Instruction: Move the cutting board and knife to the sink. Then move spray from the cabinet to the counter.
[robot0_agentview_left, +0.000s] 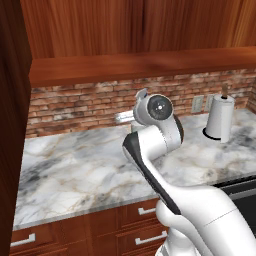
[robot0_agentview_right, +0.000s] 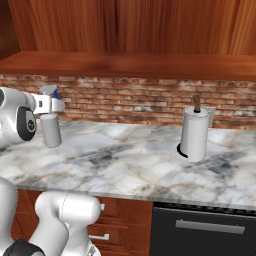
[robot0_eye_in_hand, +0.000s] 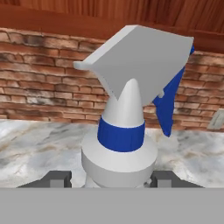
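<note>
Paper-towel roll (robot0_agentview_right: 194, 132) upright on a dark round base, brown spindle top poking out, well toward the right, close to the brick backsplash (robot0_agentview_right: 125, 102). Wall outlet (robot0_agentview_left: 198, 104) on the bricks just left of the roll; a second plate sits partly behind the roll. Reddish-brown upper cabinets (robot0_agentview_right: 130, 25) above, with a wooden ledge (robot0_agentview_right: 135, 65) along their bottom edge. Drawers (robot0_agentview_left: 145, 212) with silver handles below. Dark appliance front (robot0_agentview_right: 205, 232) with a grey bar handle at lower right.
</note>
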